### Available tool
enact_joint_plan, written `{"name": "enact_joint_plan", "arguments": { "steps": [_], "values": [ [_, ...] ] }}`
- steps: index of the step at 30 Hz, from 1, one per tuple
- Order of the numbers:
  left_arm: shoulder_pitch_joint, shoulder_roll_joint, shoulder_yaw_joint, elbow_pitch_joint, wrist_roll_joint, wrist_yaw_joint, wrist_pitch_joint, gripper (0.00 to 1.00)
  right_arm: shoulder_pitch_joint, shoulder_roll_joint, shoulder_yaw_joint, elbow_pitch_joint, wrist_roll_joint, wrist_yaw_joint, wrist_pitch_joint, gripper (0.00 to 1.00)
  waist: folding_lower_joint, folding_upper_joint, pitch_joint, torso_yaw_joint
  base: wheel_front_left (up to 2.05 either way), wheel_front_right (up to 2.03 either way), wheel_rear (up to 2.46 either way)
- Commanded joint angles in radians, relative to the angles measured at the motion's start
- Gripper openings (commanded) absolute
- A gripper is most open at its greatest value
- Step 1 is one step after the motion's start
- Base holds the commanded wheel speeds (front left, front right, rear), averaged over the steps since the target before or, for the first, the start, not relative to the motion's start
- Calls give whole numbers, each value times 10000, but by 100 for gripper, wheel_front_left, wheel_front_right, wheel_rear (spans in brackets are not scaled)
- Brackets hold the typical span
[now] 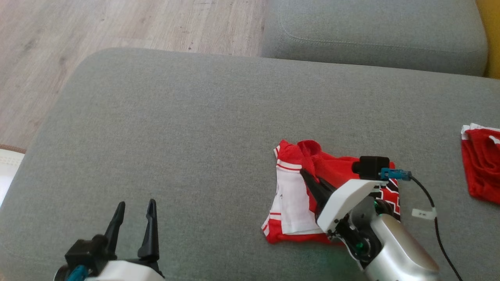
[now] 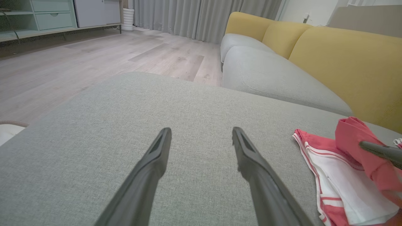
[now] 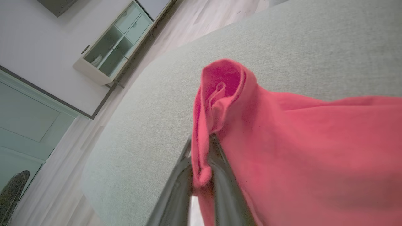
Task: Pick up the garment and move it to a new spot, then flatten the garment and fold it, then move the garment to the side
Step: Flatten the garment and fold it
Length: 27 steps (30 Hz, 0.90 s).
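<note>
While a pale wood floor [image 1: 117,23] runs off toward grey curtains [image 2: 204,15] and a mint-green cabinet [image 2: 47,18], a wide grey sofa cushion [image 1: 175,136] serves as the work surface, with yellow backrests [image 2: 345,62] behind it. The red-and-white garment [image 1: 293,203] lies bunched on the cushion's right half. The right gripper [image 1: 304,172] is pinched together on a raised red fold of it. The left gripper [image 1: 136,203] hangs over bare cushion, fingers spread wide. Another red garment [image 1: 482,168] lies well apart at the right edge.

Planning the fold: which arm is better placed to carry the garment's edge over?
Right. The right pincer is shut on a red fold of the garment; the left pincer stands open over the cushion, apart from it.
</note>
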<state>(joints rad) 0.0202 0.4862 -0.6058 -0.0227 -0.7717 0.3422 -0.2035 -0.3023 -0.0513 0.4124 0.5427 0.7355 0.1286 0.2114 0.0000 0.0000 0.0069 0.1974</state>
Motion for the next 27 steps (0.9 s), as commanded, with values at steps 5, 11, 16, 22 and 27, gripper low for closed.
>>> {"name": "enact_joint_plan", "arguments": {
  "steps": [5, 11, 16, 22, 27],
  "values": [
    [-686, 53, 332, -128, 69, -47, -126, 100, -824, 10, 897, -9, 884, 21, -804, 100, 0, 0, 3, -35, 0, 0, 0],
    [-655, 4, 225, -57, 86, -84, -140, 100, -1305, 10, 1048, 250, 861, 21, -1733, 100, 0, 0, -132, -206, 0, 0, 0],
    [-725, -44, 121, -23, 130, -175, -158, 100, -1638, 10, 58, 622, -999, 21, -2689, 100, 0, 0, -263, -407, 0, 0, 0],
    [-923, -181, 97, 39, 245, -250, -267, 100, -751, -13, -2136, -191, -3917, 21, -3174, 100, 0, 0, -491, -711, 0, 0, 0],
    [-905, -316, 113, 135, 238, -280, -339, 100, 426, -6, -3094, -1433, -5014, 21, -3063, 100, 0, 0, -658, -934, 0, 0, 0]
  ]
}}
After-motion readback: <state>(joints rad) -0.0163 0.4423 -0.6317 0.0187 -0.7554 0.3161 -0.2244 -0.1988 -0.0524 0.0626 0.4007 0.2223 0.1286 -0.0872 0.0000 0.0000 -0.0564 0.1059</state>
